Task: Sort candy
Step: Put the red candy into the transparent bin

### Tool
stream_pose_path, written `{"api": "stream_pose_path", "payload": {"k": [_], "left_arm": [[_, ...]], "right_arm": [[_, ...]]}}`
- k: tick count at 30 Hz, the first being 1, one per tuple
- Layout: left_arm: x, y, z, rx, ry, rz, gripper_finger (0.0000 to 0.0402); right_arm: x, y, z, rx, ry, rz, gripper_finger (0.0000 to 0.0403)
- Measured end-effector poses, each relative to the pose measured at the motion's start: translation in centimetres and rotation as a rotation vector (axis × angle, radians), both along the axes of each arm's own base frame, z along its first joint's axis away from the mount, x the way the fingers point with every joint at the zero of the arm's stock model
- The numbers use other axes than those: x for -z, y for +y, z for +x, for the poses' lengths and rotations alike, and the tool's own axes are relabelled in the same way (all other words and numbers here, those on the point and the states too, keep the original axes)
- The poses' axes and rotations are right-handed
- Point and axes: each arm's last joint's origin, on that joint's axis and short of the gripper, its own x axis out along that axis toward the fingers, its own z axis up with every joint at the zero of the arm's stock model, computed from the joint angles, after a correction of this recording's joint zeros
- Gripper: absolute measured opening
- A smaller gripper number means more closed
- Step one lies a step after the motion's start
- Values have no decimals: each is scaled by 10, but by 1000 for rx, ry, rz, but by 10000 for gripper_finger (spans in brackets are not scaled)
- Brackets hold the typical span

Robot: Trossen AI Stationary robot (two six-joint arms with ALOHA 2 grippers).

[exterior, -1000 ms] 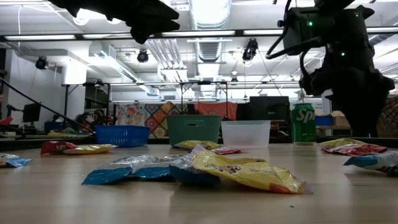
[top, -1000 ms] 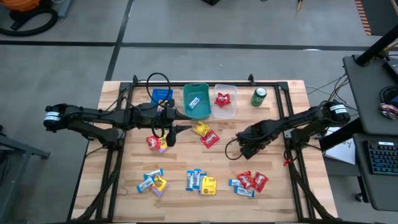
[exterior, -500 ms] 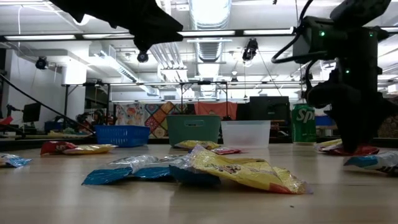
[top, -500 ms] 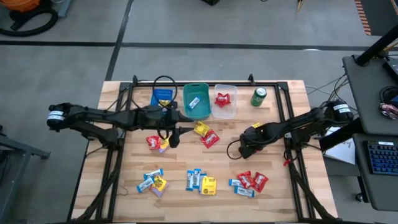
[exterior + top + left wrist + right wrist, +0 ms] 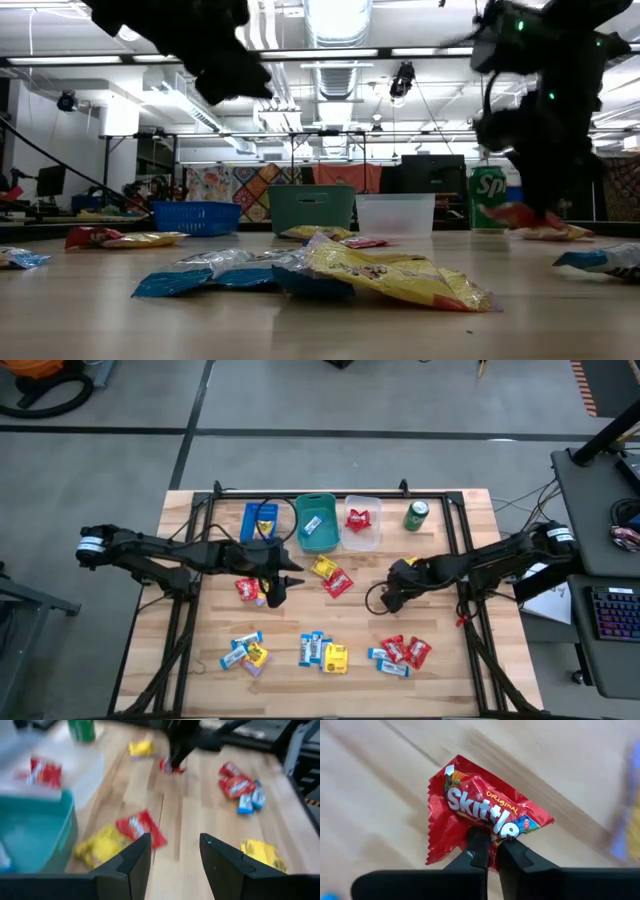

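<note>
The right pincer [image 5: 491, 851], wide open a second ago, is now clamped shut on a red candy packet [image 5: 480, 815] (Skittles wrapper), over the right-centre of the table [image 5: 440, 660]. The left pincer [image 5: 172, 851] has shifted toward the red and yellow candy [image 5: 250, 590] left of centre; its fingers stand apart and hold nothing. More candy [image 5: 322, 652] lies along the near edge; some sits in the teal bin [image 5: 316, 523].
</note>
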Motion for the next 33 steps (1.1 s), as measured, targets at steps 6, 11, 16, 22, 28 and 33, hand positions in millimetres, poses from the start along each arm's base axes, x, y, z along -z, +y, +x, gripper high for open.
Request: {"api": "stream_pose_path", "payload": {"k": [6,11,16,22,28,33], "left_arm": [[8,0,-5,-48,98,-69,153],[9,0,-6,-74,110,-105,152],[14,-6,-10,-101,169,-166,153],[14,-28,-13,-93,176,-175,153],[14,-47,-16,-111,163,-153,153],[14,-56,-18,-124,151,-140,153]], "right_arm": [[-19,-1,20,-101,-289,-77,13],[-31,-7,36,-157,-480,-156,13],[-39,-18,43,-159,-569,-279,12],[-45,-53,44,-47,-597,-404,12],[-53,-97,38,83,-566,-491,12],[-60,-127,30,170,-546,-551,12]]}}
